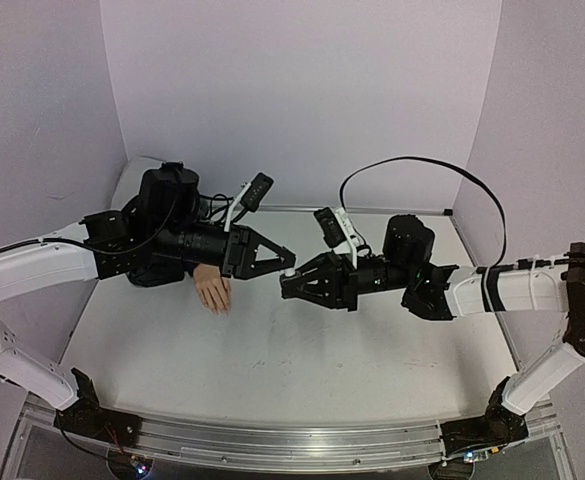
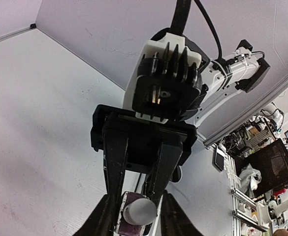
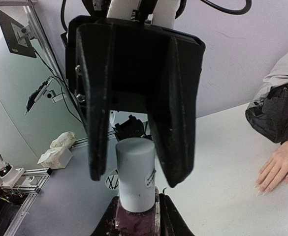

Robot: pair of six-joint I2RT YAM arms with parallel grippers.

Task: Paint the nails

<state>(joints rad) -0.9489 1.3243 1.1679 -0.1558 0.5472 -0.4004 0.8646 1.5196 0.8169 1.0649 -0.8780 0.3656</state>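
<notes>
The small peach mannequin hand (image 1: 213,291) lies palm down on the table, its black sleeve under my left arm. It also shows in the right wrist view (image 3: 277,169); its nails can be made out. The nail-polish bottle (image 3: 136,223), purple with a white cap (image 3: 136,172), is held in the air between both grippers. My right gripper (image 3: 136,211) is shut on the purple body. My left gripper (image 2: 138,206) is open around the white cap (image 2: 140,211), with gaps showing beside it. In the top view the left gripper (image 1: 290,268) and right gripper (image 1: 285,287) meet tip to tip, right of the hand.
The white table (image 1: 292,370) is walled by pale panels at the back and sides. A black cable (image 1: 422,165) loops above my right arm. A metal rail (image 1: 272,440) runs along the near edge.
</notes>
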